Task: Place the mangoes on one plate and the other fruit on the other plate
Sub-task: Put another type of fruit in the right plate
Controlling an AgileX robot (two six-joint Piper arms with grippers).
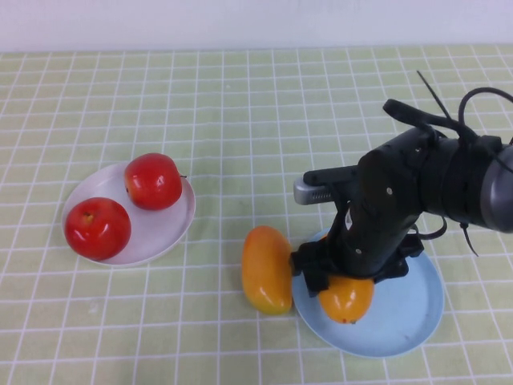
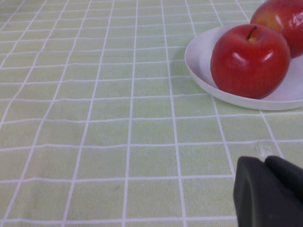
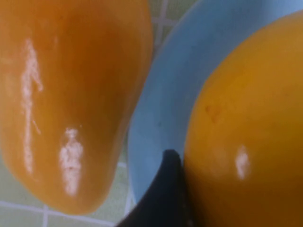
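One mango (image 1: 346, 298) sits on the light blue plate (image 1: 409, 313) with the right gripper (image 1: 341, 277) low over it, fingers open around its sides, apparently just setting it down. The second mango (image 1: 267, 269) lies on the tablecloth (image 1: 240, 120) touching the plate's left rim, its long axis running near-to-far. Both apples (image 1: 152, 181) already rest on the white plate (image 1: 172, 228); the left gripper (image 2: 270, 189) hovers nearby, its fingers shut.

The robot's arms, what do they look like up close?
The right arm over the light blue plate is bulky matte black with a silver-grey cylinder and loose black cables; its right gripper is black. The left gripper, near the white plate, shows only dark rounded fingers.
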